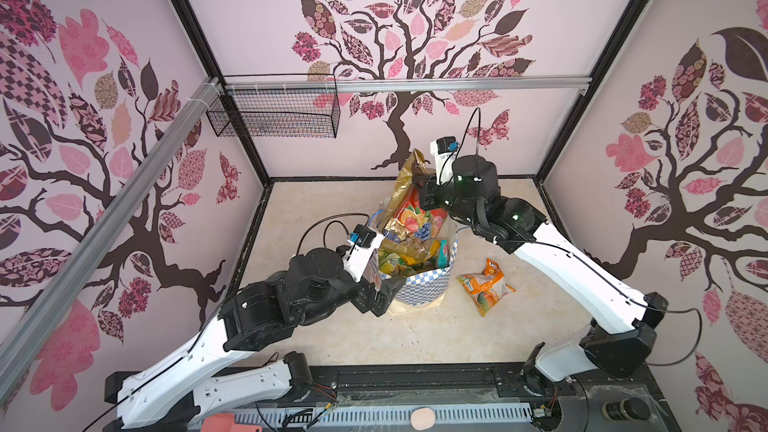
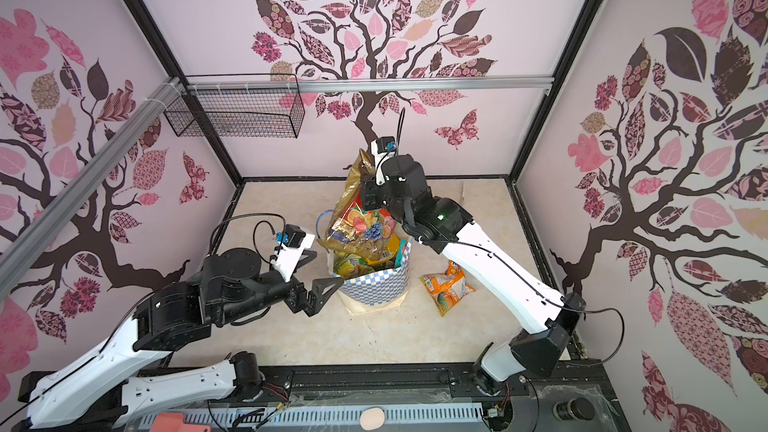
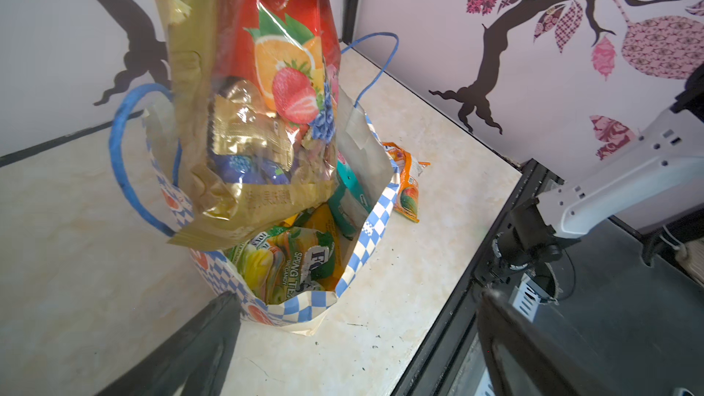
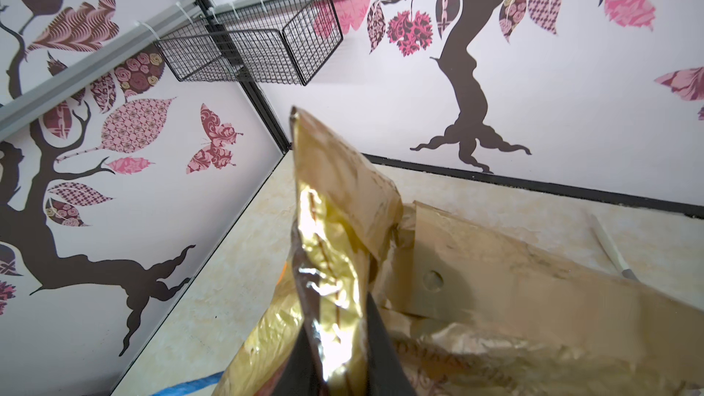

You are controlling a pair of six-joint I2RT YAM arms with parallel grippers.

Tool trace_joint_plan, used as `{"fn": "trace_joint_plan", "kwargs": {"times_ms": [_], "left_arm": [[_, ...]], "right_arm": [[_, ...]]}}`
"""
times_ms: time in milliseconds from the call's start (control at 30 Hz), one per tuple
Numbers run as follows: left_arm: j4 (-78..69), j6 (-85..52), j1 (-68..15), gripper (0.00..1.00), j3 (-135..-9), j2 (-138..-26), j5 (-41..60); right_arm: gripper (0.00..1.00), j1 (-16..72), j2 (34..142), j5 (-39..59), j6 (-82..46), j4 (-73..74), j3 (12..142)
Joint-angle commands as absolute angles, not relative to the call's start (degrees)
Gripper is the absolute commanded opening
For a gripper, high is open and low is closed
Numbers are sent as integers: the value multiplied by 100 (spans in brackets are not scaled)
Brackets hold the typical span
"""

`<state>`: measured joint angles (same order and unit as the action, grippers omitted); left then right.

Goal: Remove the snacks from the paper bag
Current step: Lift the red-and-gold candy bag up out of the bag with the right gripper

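Red fruit packet held at the bag's mouth

The left claw (image 2: pixel 319 295) stood released just beside the cream-white, blue-checkered paper bag (image 1: pixel 419 289), likely placed to steady it. The clenched right claw (image 4: pixel 337 344) pinched the gold top edge of the red crinkly fruit-picture packet (image 3: pixel 284 51), hanging it at the bag's mouth. Below that claw a yellow-green packet (image 3: pixel 282 268) and a teal packet (image 3: pixel 348 194) lay inside, and an orange packet (image 1: pixel 484 286) lay on the desk (image 1: pixel 332 338) beyond.
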<state>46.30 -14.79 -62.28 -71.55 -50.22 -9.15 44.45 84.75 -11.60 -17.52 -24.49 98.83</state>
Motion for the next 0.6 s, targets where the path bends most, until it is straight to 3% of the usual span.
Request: {"fn": "trace_joint_plan", "kwargs": {"times_ms": [0,133,400,567], "left_arm": [[4447,-1337,-6212,98,-7287,-5089,-440],[4429,-1297,-6213,99,-7305,-5140,-351],[4386,-1232,-6221,99,-7320,-5153,-260],[4409,-1138,-6218,99,-7376,-5241,-53]], "right_arm": [[0,4420,7928,-1511,-1480,-2094,10549],[0,4325,7902,-1768,-1211,-2380,10948],[0,3267,7667,-1836,-1193,-2539,11305],[0,1916,7616,-1219,-1821,-2767,11478]]}}
